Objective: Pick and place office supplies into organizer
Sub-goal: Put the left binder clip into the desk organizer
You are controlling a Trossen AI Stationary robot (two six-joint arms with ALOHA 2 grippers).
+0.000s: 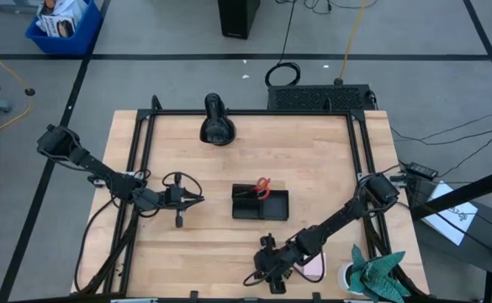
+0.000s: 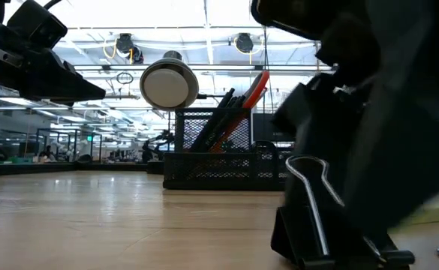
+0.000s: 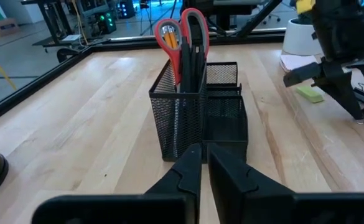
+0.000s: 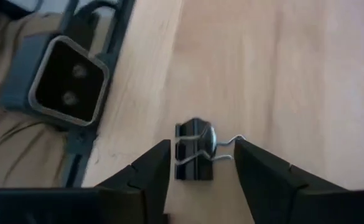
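Note:
The black mesh organizer (image 1: 260, 204) stands mid-table, with red-handled scissors (image 3: 180, 32) and dark pens upright in its tall compartment. My right gripper (image 4: 201, 144) is open and low over the table near the near edge. Its fingers stand on either side of a black binder clip (image 4: 193, 153) that lies flat on the wood, also seen close in the low view (image 2: 317, 221). The pink sticky-note pad (image 1: 313, 268) lies just right of that gripper. A yellow-green piece (image 3: 309, 93) lies on the table. My left gripper (image 3: 205, 163) is shut, left of the organizer and pointing at it.
A black cylindrical device (image 1: 218, 120) stands near the far edge. A white cup (image 1: 347, 274) with the teal-green cloth (image 1: 378, 269) sits at the near right corner. A black frame rail (image 1: 136, 168) runs around the table. The binder clip lies between the organizer and the near edge.

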